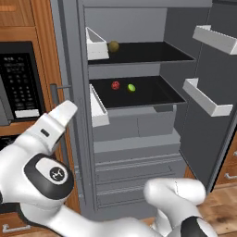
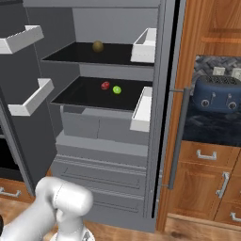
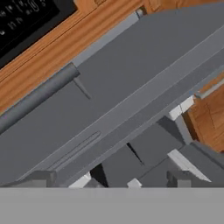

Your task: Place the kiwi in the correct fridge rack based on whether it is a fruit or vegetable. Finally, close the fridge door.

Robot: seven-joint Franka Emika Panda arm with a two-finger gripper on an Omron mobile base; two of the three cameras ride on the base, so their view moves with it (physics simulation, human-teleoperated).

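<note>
- At far left in the left base view, our white arm (image 1: 53, 134) is raised beside the fridge's open left door.
- Our claw (image 3: 109, 181) is spread wide and holds nothing.
- Centre: the kiwi (image 1: 131, 87) lies on the fridge rack (image 1: 157, 95), just beside a red ball (image 1: 115, 85).
- Right: the open fridge door (image 1: 217, 88) awaits; we judge closing the left one comes next.

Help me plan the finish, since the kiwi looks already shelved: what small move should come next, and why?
Probably swing the arm left to the outer side of the open left fridge door to start pushing it shut. The kiwi already lies on the lower fridge rack beside the red ball, and the pincer is open, holding nothing, facing the fridge's left edge.
</note>
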